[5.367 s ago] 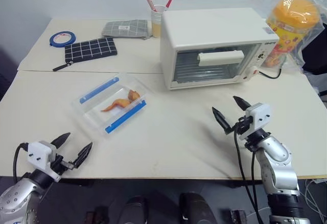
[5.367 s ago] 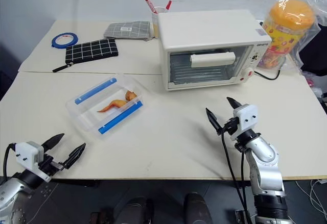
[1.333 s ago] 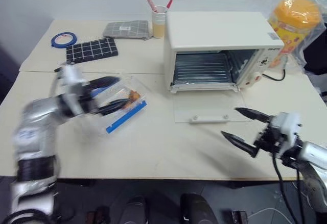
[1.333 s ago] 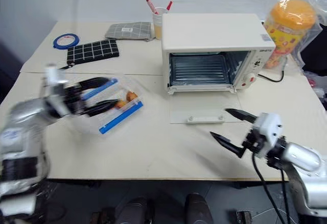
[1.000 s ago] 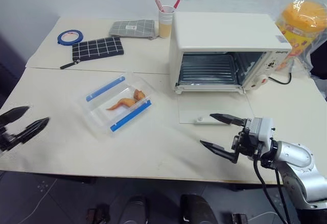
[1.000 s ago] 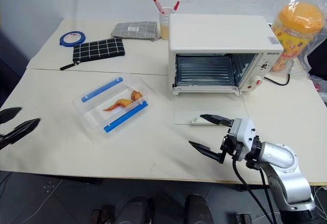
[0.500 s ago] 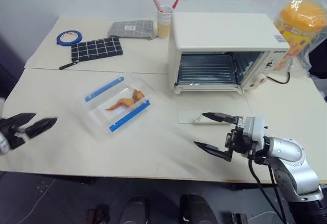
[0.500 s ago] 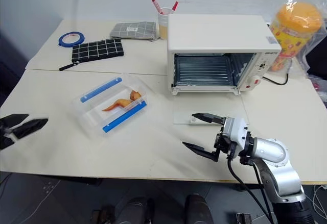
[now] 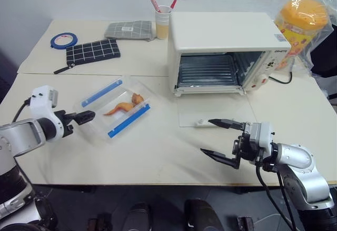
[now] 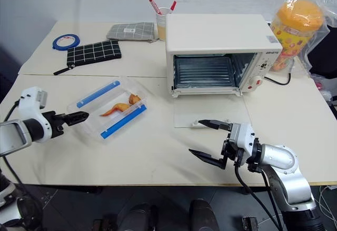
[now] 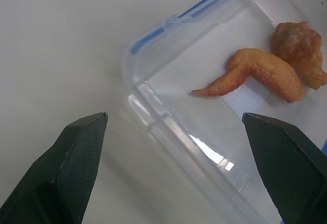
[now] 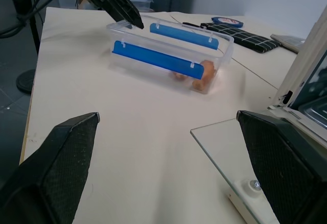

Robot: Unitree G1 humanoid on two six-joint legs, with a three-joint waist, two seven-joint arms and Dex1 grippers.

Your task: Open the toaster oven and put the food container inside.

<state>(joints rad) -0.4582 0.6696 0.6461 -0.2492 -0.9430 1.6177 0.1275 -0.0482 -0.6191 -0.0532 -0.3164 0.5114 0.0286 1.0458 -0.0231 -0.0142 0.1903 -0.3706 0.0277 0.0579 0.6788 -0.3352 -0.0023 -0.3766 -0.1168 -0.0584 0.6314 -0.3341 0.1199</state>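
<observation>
The toaster oven [image 9: 226, 49] is standing at the back of the worktop [image 9: 158, 152] with its glass door [image 9: 213, 111] lying flat and open in front of it, showing the wire rack inside. The food container [image 9: 115, 108], a clear box with two blue clips and orange-brown food in it, is sitting on the worktop to the left of the oven, well apart from it. The left gripper [image 9: 83, 117] is hovering just beside the container's near-left corner, its fingers spread wide and holding nothing. The right gripper [image 9: 220, 140] is hanging over the worktop at the front edge of the open door, pointing left, its fingers wide apart and empty. A black checked pouch [image 9: 92, 52], a roll of blue tape [image 9: 64, 40] and a cup of pens [image 9: 162, 18] are lying at the back
</observation>
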